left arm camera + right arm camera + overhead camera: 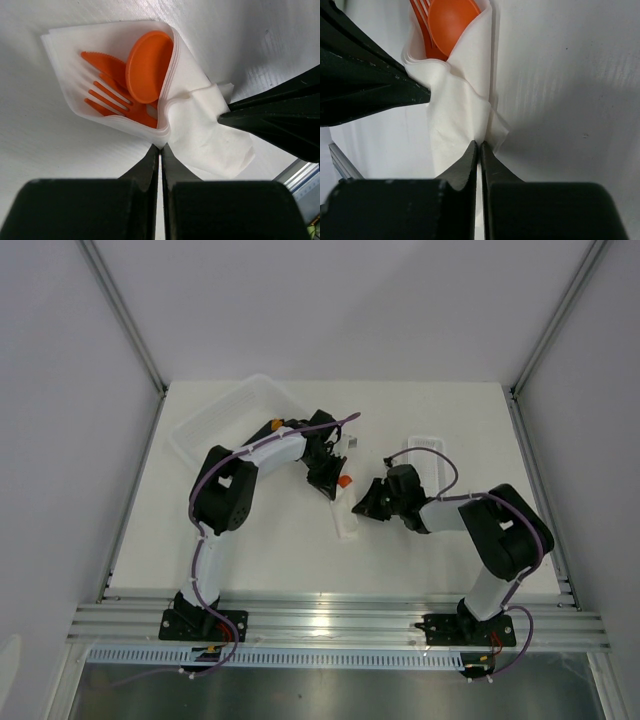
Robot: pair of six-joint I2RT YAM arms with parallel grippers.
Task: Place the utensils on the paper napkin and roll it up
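Closest in, the left tool has its two black fingers pressed together with barely a slit between them, and the tips nip the near corner of the paper napkin; the napkin is folded over the utensils like a pocket, open at the far end; inside it the spoon lies bowl-up on top of the fork, whose tines point to the left, and a toothed orange blade shows just beyond the tines; the right tool comes in from the right as a dark wedge, closed too, its tip pinching a puckered crease of the paper; from its own wrist view its fingers meet at the napkin's near fold; seen from above, the napkin lies as a slim white strip in the middle of the desk, between the two tools, with one orange end poking out at the far tip beside the left tool; a translucent bin sits at the far left behind the left arm; a narrow white tray lies beyond the right arm.
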